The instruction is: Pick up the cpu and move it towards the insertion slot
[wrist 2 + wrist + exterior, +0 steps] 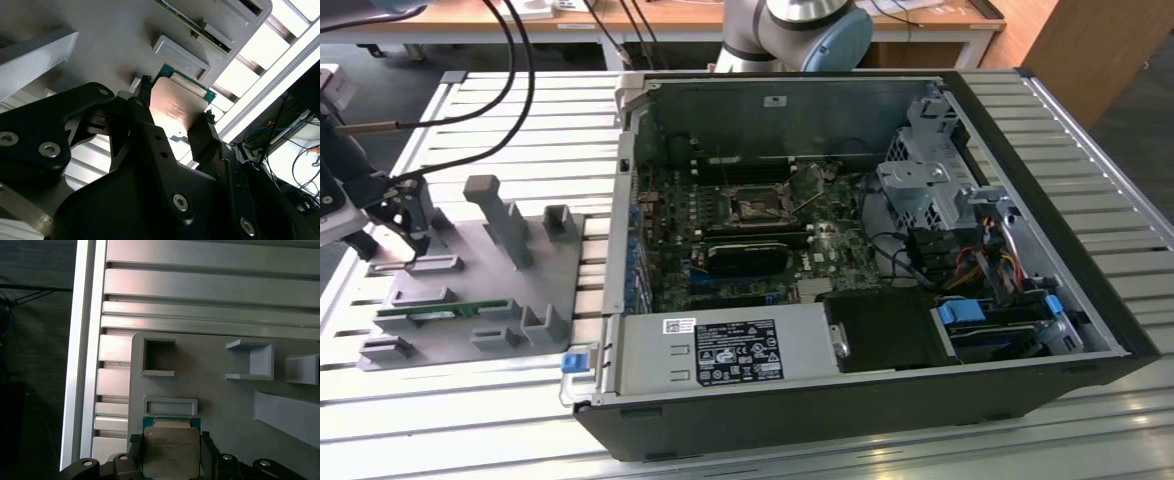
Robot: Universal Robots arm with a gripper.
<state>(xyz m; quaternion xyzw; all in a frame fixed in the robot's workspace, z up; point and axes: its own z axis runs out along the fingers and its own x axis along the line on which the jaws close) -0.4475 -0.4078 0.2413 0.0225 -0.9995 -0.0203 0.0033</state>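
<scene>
Cpu (pixel 171 452) is pinched at its edges by the tool (pixel 171 440) above the grey tray (pixel 225 405), left of frame in the exterior view; it likely needs a level, even grip toward the socket (pixel 754 207).

Exterior view: high, angled down across the slatted table (pixel 494 110). Open computer case (pixel 1067 250) central, grey tray (pixel 520 290) by the table's edge at the exterior view's left.
First wrist view: close, straight down onto the tray.
Second wrist view: closer, oblique, past the gripper (pixel 176 102) linkage.
Shared in both wrist views: tray, cpu (pixel 170 452).
</scene>
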